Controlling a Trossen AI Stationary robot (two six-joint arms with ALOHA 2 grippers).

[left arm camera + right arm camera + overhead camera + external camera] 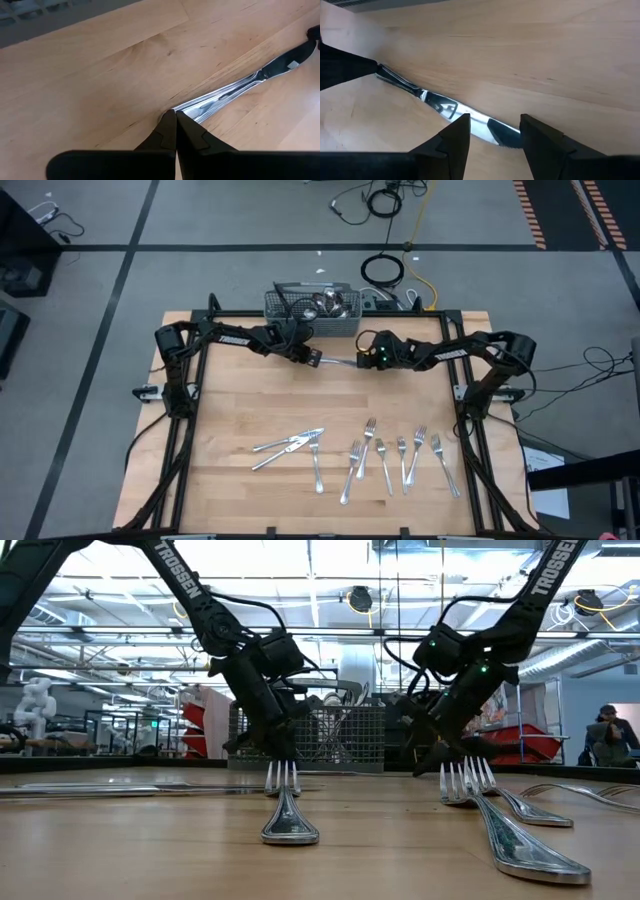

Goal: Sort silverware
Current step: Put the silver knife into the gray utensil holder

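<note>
steel knife (451, 110) pinched by left claw (174, 116), right claw (495, 131) astride

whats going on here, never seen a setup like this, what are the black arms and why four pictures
These are two robot arms at a wooden table, each ending in two-fingered jaws. One picture looks straight down, one looks level along the tabletop, and two come from cameras on the arms' wrists. The job is sorting silverware. Forks lie in a row near the front edge, with a small pile of knives and a fork beside them, and a wire-mesh basket at the back holds more pieces. Between the arms lies one table knife. The left gripper is shut on its handle end, and the right gripper straddles its blade, jaws apart.
</note>
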